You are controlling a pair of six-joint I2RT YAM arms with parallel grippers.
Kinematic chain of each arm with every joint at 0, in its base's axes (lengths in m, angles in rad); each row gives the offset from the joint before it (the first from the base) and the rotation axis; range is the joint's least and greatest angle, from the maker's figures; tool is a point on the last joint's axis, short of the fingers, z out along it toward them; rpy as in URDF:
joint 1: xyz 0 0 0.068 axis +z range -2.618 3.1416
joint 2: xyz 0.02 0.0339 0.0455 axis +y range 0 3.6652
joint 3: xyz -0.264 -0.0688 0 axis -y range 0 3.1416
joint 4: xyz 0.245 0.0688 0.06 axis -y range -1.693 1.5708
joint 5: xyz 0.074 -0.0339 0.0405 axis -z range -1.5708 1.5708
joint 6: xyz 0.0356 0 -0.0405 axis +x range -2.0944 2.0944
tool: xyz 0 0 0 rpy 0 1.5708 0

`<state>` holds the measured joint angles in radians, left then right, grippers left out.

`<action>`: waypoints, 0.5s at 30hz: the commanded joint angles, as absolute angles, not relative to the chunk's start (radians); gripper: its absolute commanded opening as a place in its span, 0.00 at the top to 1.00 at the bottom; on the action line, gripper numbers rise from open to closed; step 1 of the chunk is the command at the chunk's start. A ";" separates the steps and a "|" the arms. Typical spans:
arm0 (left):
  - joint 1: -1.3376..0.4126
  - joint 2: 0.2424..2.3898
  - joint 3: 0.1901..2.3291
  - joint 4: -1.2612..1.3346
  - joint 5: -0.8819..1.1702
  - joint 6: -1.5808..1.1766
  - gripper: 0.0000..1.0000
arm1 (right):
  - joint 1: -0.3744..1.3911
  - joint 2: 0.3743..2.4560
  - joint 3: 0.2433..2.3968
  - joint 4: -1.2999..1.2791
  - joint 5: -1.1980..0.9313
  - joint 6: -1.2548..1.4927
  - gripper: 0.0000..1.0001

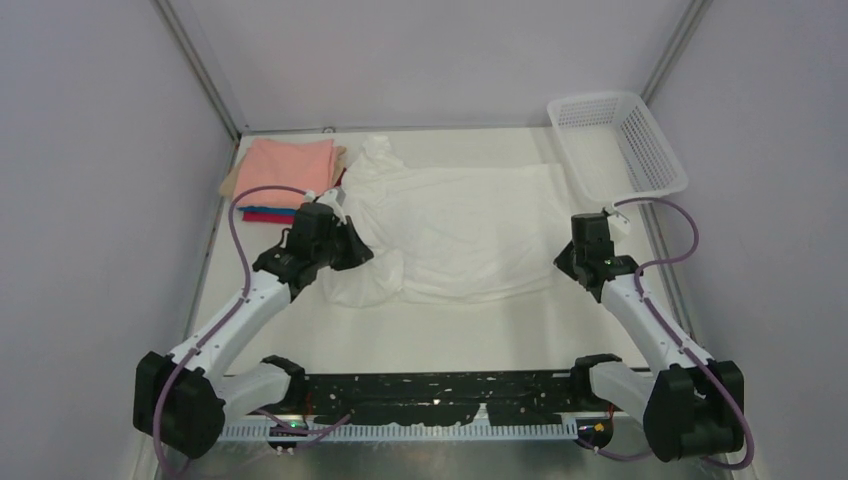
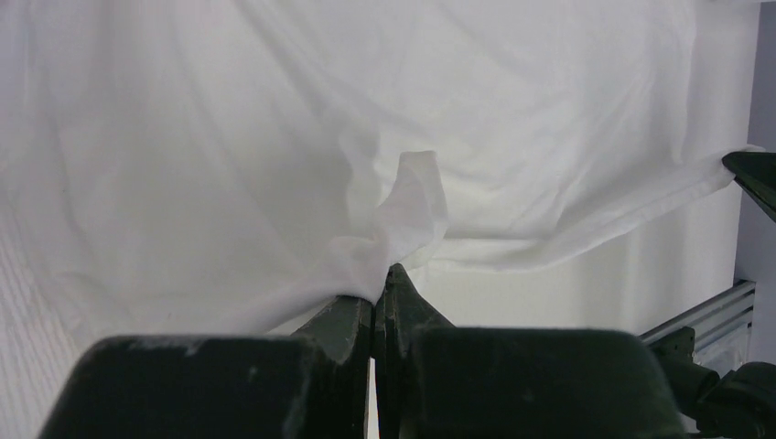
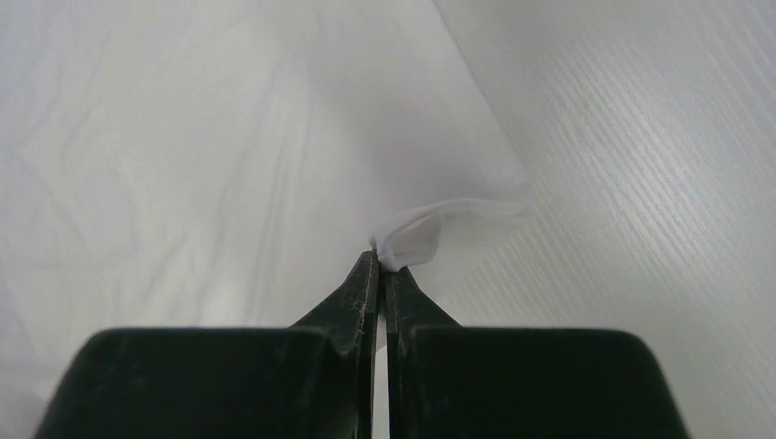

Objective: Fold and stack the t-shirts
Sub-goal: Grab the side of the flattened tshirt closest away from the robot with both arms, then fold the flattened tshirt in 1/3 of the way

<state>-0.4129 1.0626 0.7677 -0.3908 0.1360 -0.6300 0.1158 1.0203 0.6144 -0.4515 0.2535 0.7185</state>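
Note:
A large white t-shirt [image 1: 455, 225] lies spread across the middle of the table, plain side up, no print showing. My left gripper [image 1: 352, 243] is shut on a bunched fold at its left edge [image 2: 384, 274]. My right gripper [image 1: 562, 262] is shut on its right front corner [image 3: 382, 261], which curls over the fingertips. The shirt takes up much of both wrist views [image 2: 274, 137] [image 3: 183, 137]. A stack of folded t-shirts [image 1: 290, 165] sits at the back left: salmon-pink on top, beige, blue and crimson edges below.
A white plastic mesh basket [image 1: 620, 140] stands at the back right corner. Grey walls close the table on three sides. Bare tabletop [image 1: 450, 335] lies between the shirt and the arm bases.

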 commanded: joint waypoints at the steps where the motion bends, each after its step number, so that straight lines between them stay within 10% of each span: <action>1: -0.370 1.110 0.828 -0.283 0.150 -0.579 1.00 | 0.109 1.085 0.704 -0.381 0.305 0.688 0.95; 15: -0.298 1.360 0.983 -0.174 0.168 -0.415 1.00 | 0.074 1.268 0.825 -0.260 0.344 0.674 0.94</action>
